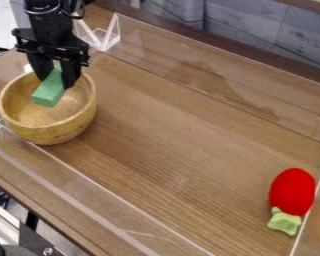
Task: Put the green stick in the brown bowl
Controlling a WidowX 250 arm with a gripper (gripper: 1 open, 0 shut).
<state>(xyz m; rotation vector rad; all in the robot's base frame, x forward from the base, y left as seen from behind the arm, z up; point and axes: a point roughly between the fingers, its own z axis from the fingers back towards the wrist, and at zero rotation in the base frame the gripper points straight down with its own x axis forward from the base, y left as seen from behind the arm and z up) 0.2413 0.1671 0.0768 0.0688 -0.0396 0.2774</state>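
Camera view: the black fingers [51, 68] are clamping the light-green rectangular stick [48, 90] above the round brown wooden bowl [47, 108] — transport looks done, release is remaining.

Light-green stick [48, 90], light-brown grained bowl [43, 122], black claw [53, 68], red strawberry toy [292, 189], brown wood-grain table [190, 130]

A wooden tabletop [190, 130] with lengthwise grain fills most of the view, evenly lit, with a soft pale sheen near its far edge. Low clear acrylic walls [230, 45] border it. Behind runs a grey plank-patterned wall [276, 25]. At the lower left corner, dark equipment [3, 225] sits below the table edge.
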